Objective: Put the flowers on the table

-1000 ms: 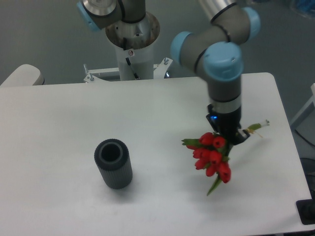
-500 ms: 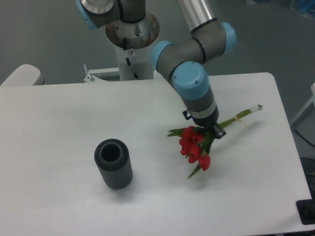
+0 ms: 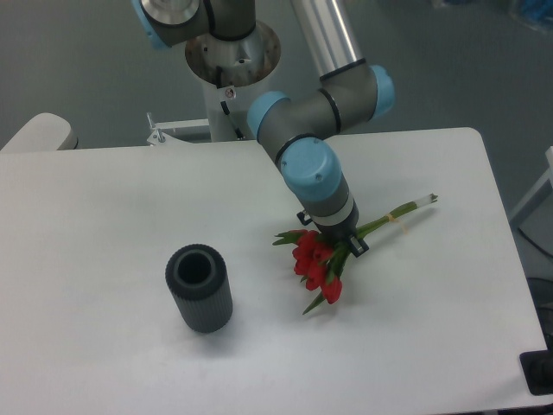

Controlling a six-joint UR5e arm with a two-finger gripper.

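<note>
Red flowers [image 3: 317,266] held directly under the claw [image 3: 336,244].

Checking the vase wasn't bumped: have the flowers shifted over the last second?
Yes. The flowers, carried by the gripper, moved left toward the vase, which stayed put.

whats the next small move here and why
Probably lower a little further, then open. The end effector grips the flowers where stems meet blooms, and the bunch lies nearly flat just above the table, stems pointing right. Whether the blooms touch the surface yet is unclear. The vase stands well clear to the left.
</note>
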